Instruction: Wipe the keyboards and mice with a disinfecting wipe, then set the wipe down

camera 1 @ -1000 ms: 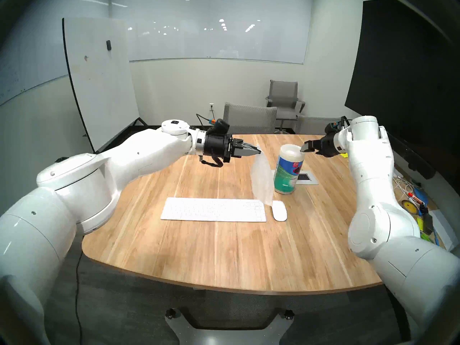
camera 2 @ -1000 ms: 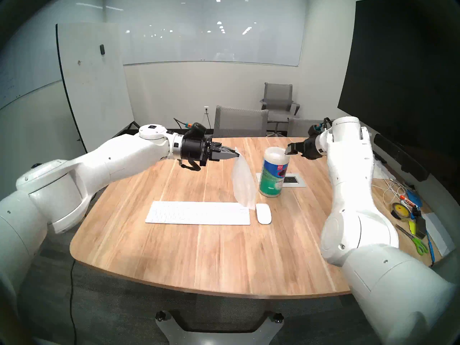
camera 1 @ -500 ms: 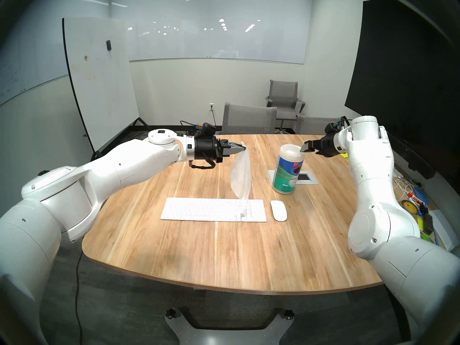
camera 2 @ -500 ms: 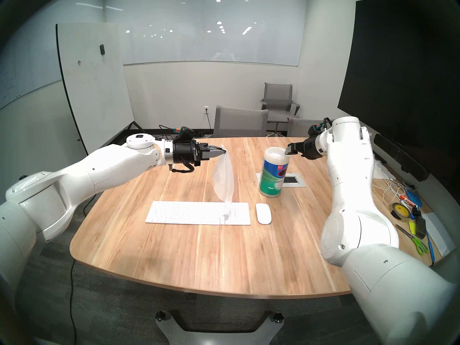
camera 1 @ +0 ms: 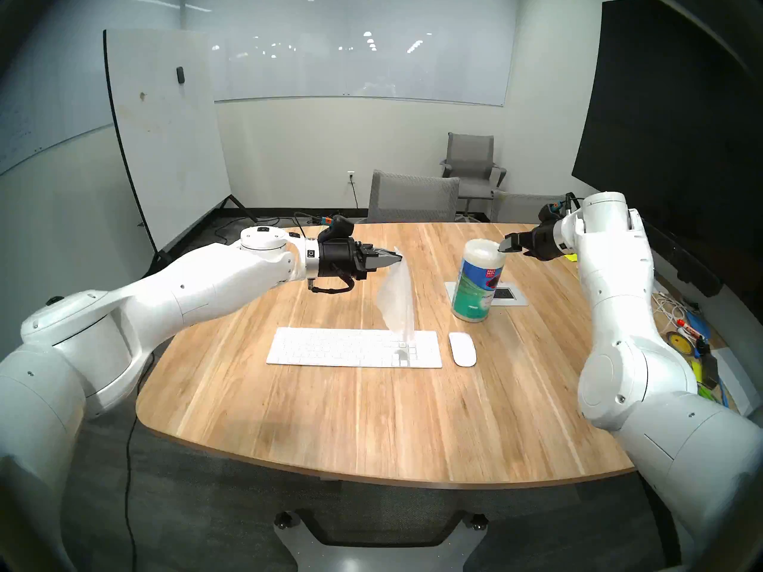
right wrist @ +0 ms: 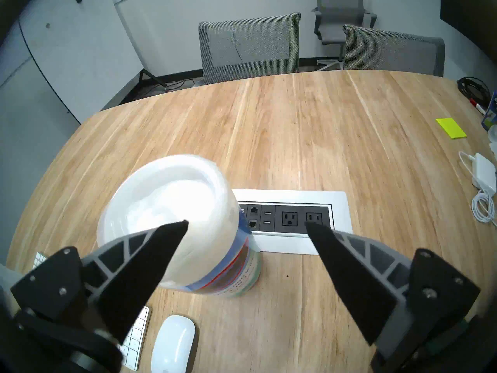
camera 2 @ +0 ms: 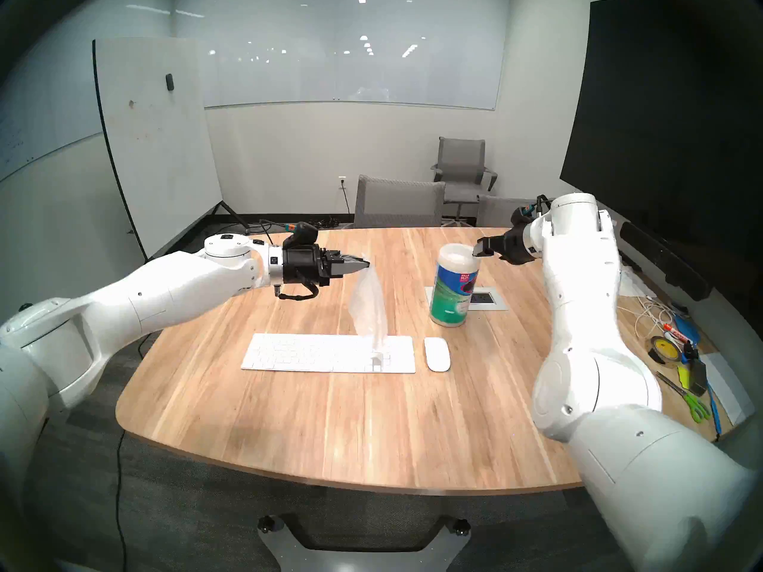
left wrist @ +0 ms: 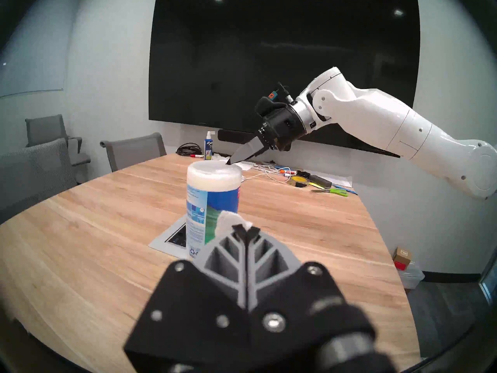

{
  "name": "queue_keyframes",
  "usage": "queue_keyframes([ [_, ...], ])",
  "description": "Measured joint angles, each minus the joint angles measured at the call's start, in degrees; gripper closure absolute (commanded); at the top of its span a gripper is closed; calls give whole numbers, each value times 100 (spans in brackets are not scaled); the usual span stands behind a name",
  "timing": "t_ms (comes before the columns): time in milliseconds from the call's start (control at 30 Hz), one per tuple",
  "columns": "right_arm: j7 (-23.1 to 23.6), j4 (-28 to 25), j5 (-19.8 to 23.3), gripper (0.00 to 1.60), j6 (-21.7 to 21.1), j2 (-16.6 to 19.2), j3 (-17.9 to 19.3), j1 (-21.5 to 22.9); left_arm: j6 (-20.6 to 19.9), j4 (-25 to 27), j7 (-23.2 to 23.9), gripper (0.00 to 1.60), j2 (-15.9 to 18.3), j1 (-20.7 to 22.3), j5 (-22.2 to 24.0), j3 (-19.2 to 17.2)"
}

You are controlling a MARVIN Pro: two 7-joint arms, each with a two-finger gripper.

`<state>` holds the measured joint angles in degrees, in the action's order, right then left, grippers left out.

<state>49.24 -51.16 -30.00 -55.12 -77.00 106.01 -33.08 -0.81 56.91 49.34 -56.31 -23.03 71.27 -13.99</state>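
Observation:
My left gripper (camera 1: 399, 259) is shut on the top corner of the white wipe (camera 1: 397, 301), which hangs down with its lower tip near the number-pad end of the white keyboard (camera 1: 330, 347). The wipe's pinched corner shows in the left wrist view (left wrist: 228, 222) above the shut fingers (left wrist: 246, 231). The white mouse (camera 1: 462, 349) lies just right of the keyboard, and shows in the right wrist view (right wrist: 173, 342). My right gripper (camera 1: 507, 245) is open, one finger (right wrist: 150, 254) over the lid of the wipes canister (camera 1: 477, 280), the other beyond it.
A power-outlet panel (camera 1: 510, 294) is set into the wooden table (camera 1: 371, 426) behind the canister. Cables, tape, markers and scissors (camera 2: 677, 352) clutter the table's right side. Grey chairs (camera 1: 413, 197) stand at the far edge.
My left gripper has pulled the wipe leftward away from the canister and dropped slightly; the wipe's tip now hangs over the keyboard's right end. The right arm has not moved.

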Motion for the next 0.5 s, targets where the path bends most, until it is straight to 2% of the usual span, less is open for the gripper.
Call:
queue_keyframes([
  [500, -1, 0, 22, 0, 0, 7, -11, -3, -123, 290, -335, 160, 484, -330, 172, -22],
])
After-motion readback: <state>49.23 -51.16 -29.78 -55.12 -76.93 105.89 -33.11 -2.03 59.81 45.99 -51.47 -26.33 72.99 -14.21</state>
